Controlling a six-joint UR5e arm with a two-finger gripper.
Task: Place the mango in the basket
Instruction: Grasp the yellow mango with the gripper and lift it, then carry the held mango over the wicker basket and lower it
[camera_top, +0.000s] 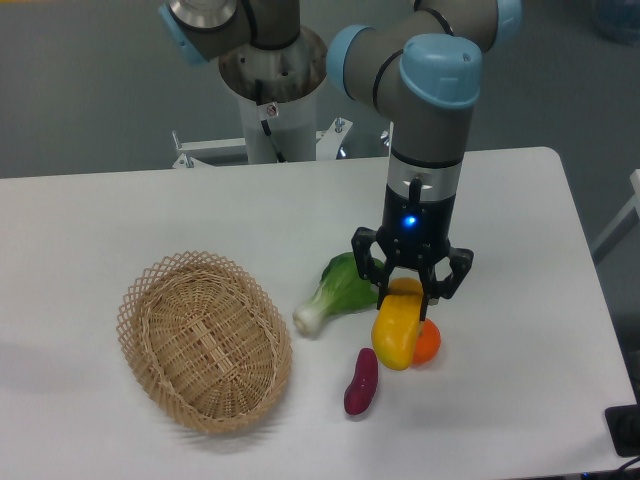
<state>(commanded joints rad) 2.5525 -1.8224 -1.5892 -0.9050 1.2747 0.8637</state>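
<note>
The gripper (408, 293) sits right of the frame's centre, pointing down at a slant from the arm (430, 120), with a blue light glowing on its body. Its dark fingers (368, 262) are clenched around the upper, orange-tinted end of the mango (398, 327). The yellow body of the fruit hangs below the fingers, tilted slightly, its lower end pointing toward the bottom of the frame. Whether the mango's lower end touches the table (120, 220) or hangs above it is hard to tell from this angle.

Just to the right of the mango, partly hidden behind it, lies the round orange fruit (428, 343); whether the two touch is hard to tell as well. Below and to the left of the mango lies a dark purple eggplant-shaped thing (361, 382), close to the mango's lower end in the frame but apart from it. To the left of the gripper lies a green leafy vegetable with a white stalk (330, 297), its leaves reaching under the gripper's left finger and its white end pointing toward the basket.

The basket (203, 340) stands in the lower left of the frame, oval, woven, with an open lattice rim. It is well apart from the mango, with the white stalk end near its right rim.
</note>
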